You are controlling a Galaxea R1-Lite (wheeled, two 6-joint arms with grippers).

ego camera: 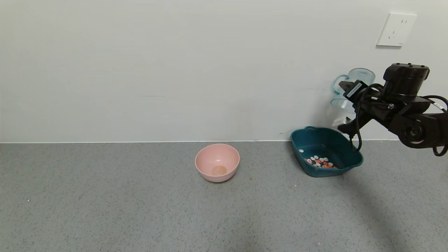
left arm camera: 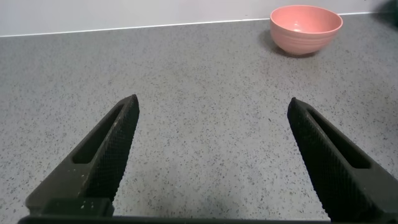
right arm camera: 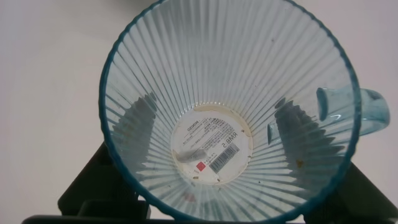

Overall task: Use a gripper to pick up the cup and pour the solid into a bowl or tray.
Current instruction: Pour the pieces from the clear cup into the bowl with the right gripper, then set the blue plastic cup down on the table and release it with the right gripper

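Observation:
My right gripper (ego camera: 344, 104) is shut on the pale teal-blue ribbed cup (ego camera: 360, 75) and holds it tipped over, high above the far right side of the dark teal basin (ego camera: 350, 165). The red-orange and white solid (ego camera: 320, 162) lies in the basin's near corner. In the right wrist view I look into the cup (right arm camera: 230, 74); it is empty, with a label on its base. The right gripper (right arm camera: 221, 127) shows through the cup's walls, a dark finger on each side. My left gripper (left arm camera: 214, 106) is open and empty over bare counter, out of the head view.
A round pink bowl (ego camera: 217, 162) stands mid-counter, left of the basin; it also shows in the left wrist view (left arm camera: 306, 28). The wall runs just behind the basin, with a white socket (ego camera: 396, 29) above the right arm. The grey counter (ego camera: 105, 203) stretches to the left.

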